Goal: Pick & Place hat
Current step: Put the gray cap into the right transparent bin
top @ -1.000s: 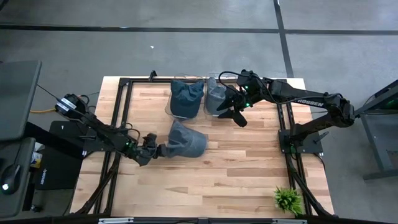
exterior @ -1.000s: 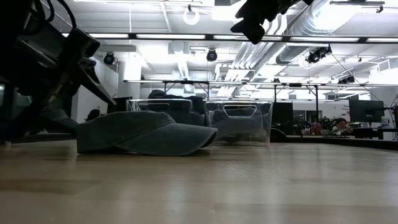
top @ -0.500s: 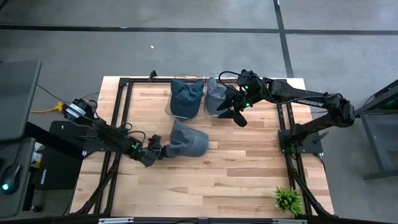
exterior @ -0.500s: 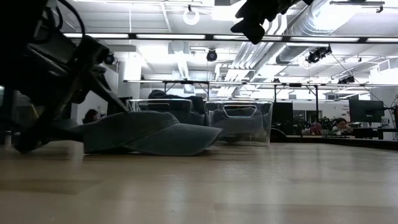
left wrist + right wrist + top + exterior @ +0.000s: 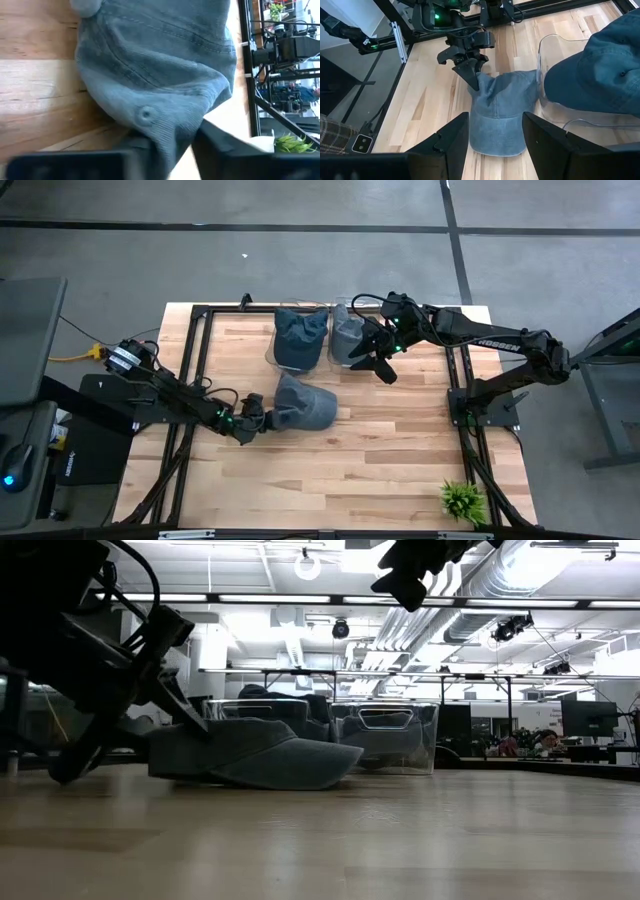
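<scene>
High view: left gripper (image 5: 254,420) is closing in on the loose hat (image 5: 303,407) at the crown end.

Hat is lying on the tabletop (image 5: 380,450) just below the two clear bins (image 5: 272,352), which are each already carrying a hat; its long axis is running from the crown, beside the left gripper, toward the brim on the far side. Left jaws are pinching a fold of crown fabric — the left wrist view is showing cloth gathered between the dark fingers (image 5: 220,145), and the right wrist view is showing the tips buried in the hat's edge. Right gripper (image 5: 384,366) is hovering up beside the bins, jaws standing partly open and holding nothing. Left arm is plainly the nearer one; my reading is that a lift is coming next, then a carry toward the bins.
</scene>
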`<action>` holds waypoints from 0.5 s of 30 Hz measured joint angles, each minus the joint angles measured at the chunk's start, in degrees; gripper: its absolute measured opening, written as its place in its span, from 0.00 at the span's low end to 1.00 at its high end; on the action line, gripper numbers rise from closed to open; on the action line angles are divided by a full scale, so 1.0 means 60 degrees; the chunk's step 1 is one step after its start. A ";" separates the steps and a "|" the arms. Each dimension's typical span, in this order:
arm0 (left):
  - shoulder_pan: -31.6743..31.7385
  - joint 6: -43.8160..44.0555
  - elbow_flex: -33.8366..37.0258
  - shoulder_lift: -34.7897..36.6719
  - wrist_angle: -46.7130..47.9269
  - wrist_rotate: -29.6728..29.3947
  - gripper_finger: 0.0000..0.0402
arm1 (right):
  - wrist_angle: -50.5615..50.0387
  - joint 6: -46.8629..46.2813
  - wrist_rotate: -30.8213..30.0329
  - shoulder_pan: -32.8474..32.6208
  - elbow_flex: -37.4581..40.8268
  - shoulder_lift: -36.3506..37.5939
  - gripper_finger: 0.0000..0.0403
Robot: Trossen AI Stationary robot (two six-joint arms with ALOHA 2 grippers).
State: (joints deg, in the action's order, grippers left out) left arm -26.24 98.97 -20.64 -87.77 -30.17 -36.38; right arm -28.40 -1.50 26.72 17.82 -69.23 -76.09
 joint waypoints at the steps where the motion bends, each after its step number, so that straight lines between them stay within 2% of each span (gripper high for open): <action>1: 0.0000 -0.0039 0.0000 0.0000 -0.0001 0.0000 0.17 | 0.0000 -0.0029 0.0000 0.0000 0.0000 0.0000 0.44; 2: 0.0000 -0.0151 0.0000 0.0000 -0.0004 -0.0004 0.09 | 0.0000 -0.0041 0.0000 0.0000 -0.0003 0.0000 0.44; 4: 0.0000 -0.0258 -0.0002 0.0000 0.0002 -0.0049 0.03 | 0.0000 -0.0108 0.0000 0.0000 -0.0002 0.0000 0.44; 10: 0.0000 -0.0386 0.0000 0.0000 -0.0036 -0.0218 0.00 | 0.0000 -0.0175 0.0003 0.0000 -0.0003 0.0000 0.44; 15: 0.0000 -0.1474 0.0003 0.0339 -0.0693 0.0059 0.00 | -0.0004 -0.0175 0.0067 0.0000 -0.0003 0.0000 0.44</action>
State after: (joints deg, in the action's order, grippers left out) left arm -26.24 90.12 -20.63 -85.73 -34.33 -36.02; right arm -28.42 -2.55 27.12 17.82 -69.25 -76.09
